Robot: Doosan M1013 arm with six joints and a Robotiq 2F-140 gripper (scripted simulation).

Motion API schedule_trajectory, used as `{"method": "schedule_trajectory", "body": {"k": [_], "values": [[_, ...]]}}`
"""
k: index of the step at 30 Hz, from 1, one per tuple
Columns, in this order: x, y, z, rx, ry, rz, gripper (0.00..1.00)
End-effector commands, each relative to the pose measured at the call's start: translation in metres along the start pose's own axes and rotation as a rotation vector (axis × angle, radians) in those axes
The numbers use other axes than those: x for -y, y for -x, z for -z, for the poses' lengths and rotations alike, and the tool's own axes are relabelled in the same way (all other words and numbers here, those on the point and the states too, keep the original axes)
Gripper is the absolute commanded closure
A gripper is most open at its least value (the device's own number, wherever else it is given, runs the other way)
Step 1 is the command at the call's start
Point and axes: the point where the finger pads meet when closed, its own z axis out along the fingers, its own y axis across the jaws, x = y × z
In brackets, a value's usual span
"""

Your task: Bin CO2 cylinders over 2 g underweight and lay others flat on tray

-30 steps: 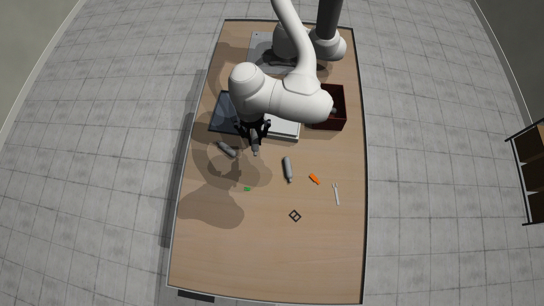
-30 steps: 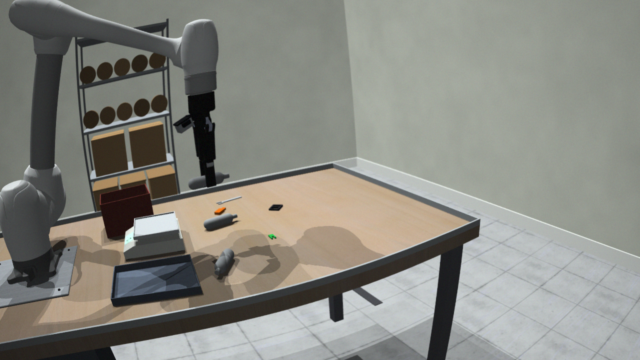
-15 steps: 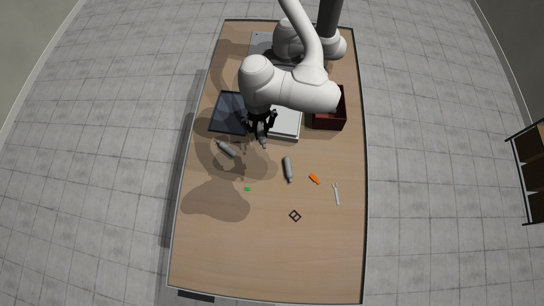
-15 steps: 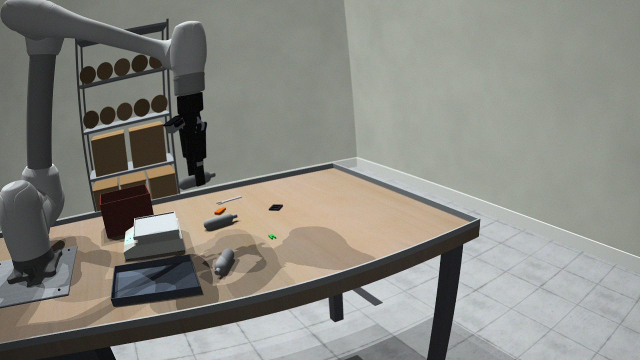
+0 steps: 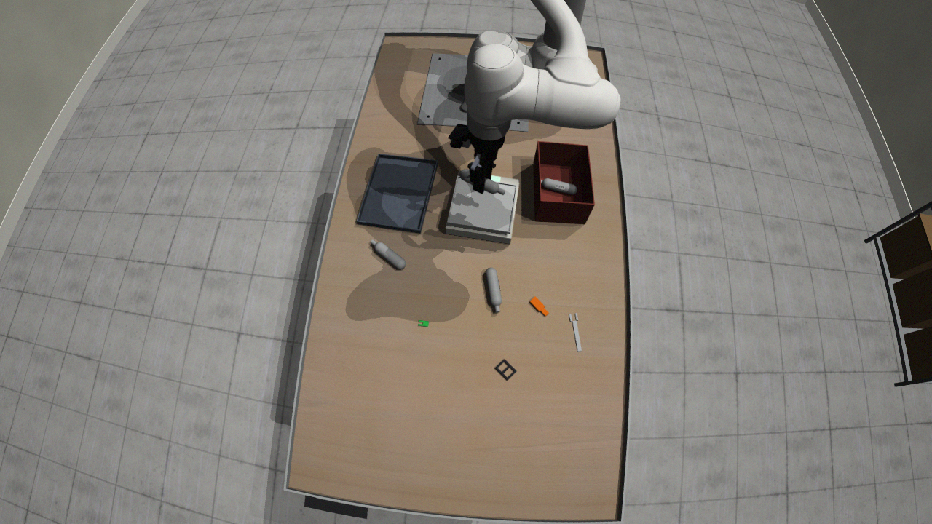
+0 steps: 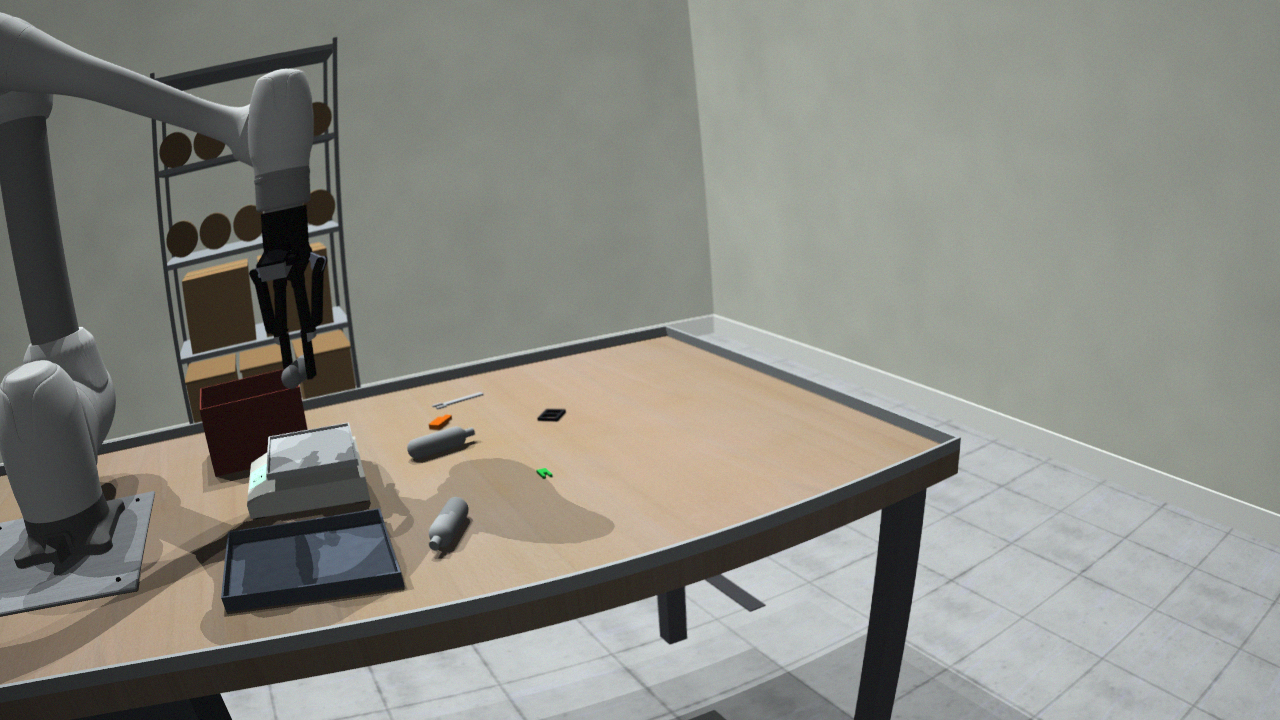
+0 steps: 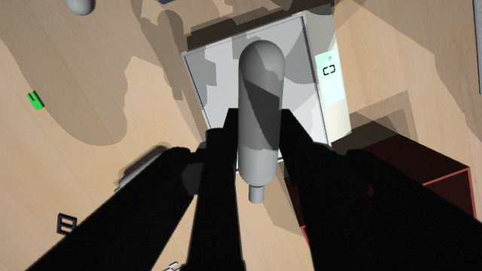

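My gripper [image 5: 480, 180] [image 6: 298, 362] [image 7: 257, 124] is shut on a grey CO2 cylinder [image 5: 493, 188] [image 6: 290, 376] [image 7: 260, 94], held level a good way above the white scale [image 5: 478, 215] [image 6: 308, 447] [image 7: 218, 75]. The scale's green display [image 5: 496, 178] [image 7: 329, 75] is lit. The red scrap bin [image 5: 564, 212] [image 6: 250, 420] [image 7: 444, 169] stands right of the scale, with one cylinder [image 5: 559, 186] lying inside. The dark tray [image 5: 397, 195] [image 6: 304, 555] lies left of the scale with nothing in it. Two more cylinders lie on the table: one [image 5: 389, 255] [image 6: 447, 523] near the tray, one [image 5: 492, 288] [image 6: 438, 442] in front of the scale.
Small items lie on the table's front half: an orange piece [image 5: 538, 306] [image 6: 439, 420], a green piece [image 5: 424, 322] [image 6: 543, 472] [image 7: 35, 101], a white tool [image 5: 576, 332] [image 6: 457, 399] and a black square frame [image 5: 499, 364] [image 6: 551, 414]. A shelf rack [image 6: 250, 223] stands behind the table.
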Motion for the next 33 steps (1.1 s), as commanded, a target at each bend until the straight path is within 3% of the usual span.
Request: {"method": "schedule_trajectory", "body": {"k": [1,12,21,23,33], "values": [[-0.009,0.001,0.001,0.034,-0.005,0.277,0.9],[-0.009,0.001,-0.009,0.039,-0.005,0.313,0.9],[-0.009,0.003,-0.042,0.039,-0.005,0.313,0.9],[-0.009,0.003,-0.042,0.039,-0.005,0.313,0.9],[-0.009,0.004,-0.083,0.039,-0.005,0.313,0.9]]}}
